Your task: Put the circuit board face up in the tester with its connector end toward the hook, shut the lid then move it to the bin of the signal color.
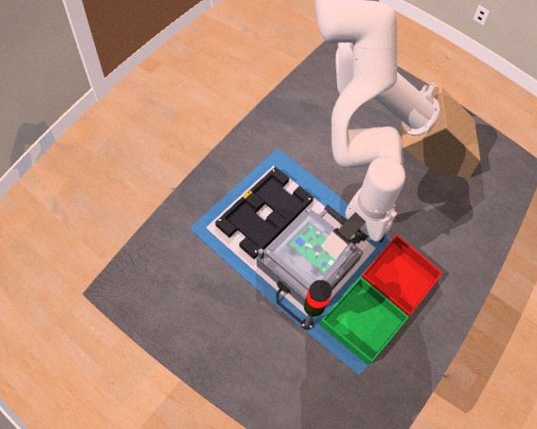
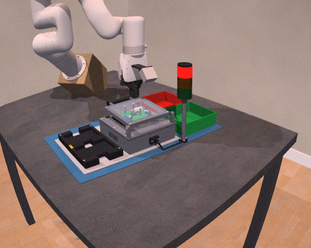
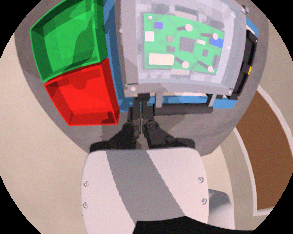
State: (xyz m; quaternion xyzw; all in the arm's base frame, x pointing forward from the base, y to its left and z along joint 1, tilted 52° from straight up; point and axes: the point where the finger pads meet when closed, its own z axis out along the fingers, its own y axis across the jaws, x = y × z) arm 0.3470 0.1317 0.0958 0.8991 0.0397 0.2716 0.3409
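Observation:
The green circuit board (image 1: 315, 249) lies face up in the grey tester (image 2: 137, 127), under its clear lid (image 3: 180, 35). It also shows in the exterior view (image 2: 132, 113) and the wrist view (image 3: 185, 43). In the exterior view the lid looks slightly raised above the tester body. The signal tower (image 2: 184, 80) shows red at the top. My gripper (image 3: 140, 105) is shut and holds nothing. It stands just over the tester's far edge by the black handle (image 2: 117, 100), on the side toward the red bin. It also shows in the exterior view (image 2: 134, 93). The black tray (image 1: 264, 210) has both pockets empty.
The red bin (image 1: 401, 273) and the green bin (image 1: 363, 319) stand side by side right of the tester on the blue mat. The signal tower's pole stands between the tester and the green bin. A brown box (image 1: 444, 138) sits behind the arm.

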